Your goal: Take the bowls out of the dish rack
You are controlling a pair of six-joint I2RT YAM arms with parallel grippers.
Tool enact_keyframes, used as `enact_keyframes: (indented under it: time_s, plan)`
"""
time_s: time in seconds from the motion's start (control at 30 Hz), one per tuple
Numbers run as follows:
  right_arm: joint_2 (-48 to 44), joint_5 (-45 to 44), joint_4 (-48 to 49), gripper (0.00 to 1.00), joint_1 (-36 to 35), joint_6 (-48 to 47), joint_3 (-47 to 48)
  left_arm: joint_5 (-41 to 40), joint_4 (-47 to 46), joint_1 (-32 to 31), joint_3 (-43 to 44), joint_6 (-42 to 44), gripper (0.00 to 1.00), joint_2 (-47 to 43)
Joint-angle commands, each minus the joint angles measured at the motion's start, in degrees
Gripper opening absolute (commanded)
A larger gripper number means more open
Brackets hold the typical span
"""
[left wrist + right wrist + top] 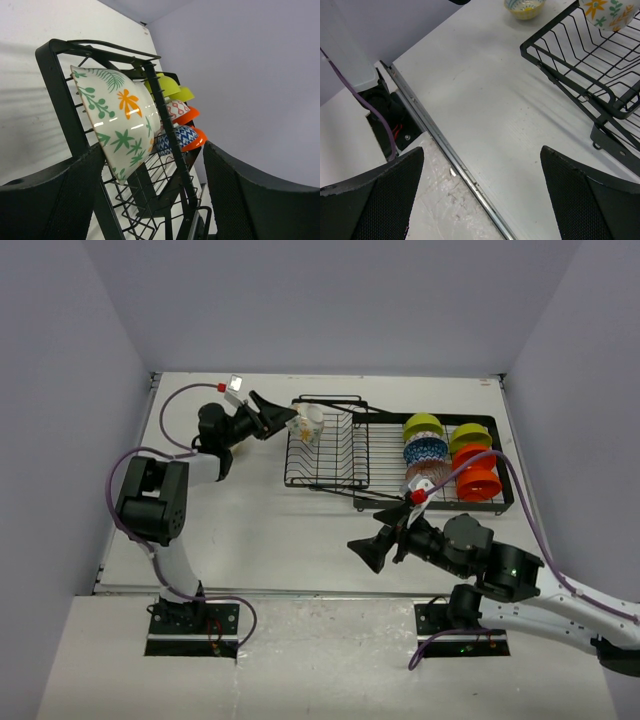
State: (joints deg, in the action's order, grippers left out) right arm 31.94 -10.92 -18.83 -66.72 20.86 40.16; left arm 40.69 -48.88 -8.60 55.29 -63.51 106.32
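Floral bowl point(120, 125) at dish rack's point(330, 455) left end looks light, stiff, slick, chippable, so pinch the rim; left gripper point(285, 418) jaws wide astride it, right gripper point(481, 155) wide, empty.

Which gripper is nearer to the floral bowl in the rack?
Left. The left gripper flanks the floral bowl at the left end of the rack; the right gripper hangs over the table in front of the rack, well apart from it.
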Motion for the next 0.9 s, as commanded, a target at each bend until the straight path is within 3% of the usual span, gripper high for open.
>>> enact_keyframes:
  time_s: [0.0,0.2,0.43,0.87]
  plan:
    - [0.84,0.72,1.07,0.99,0.01,-0.38,2.11,2.20,-6.84,0.69,0.52,-2.41,0.78,0.46]
    - [0.40,3.17,1.60,0.99,0.10,-0.73,2.02,3.96,-9.73,0.69,1.22,-5.75,0.71,2.75]
    - [0.84,7.66,5.73,0.99,0.10,-1.00,1.32,3.52,-7.72,0.60,3.77,-7.86,0.70,5.03]
    - [0.84,10.65,6.96,0.99,0.10,-0.82,0.01,2.64,-15.88,0.60,2.20,-14.27,0.63,9.34]
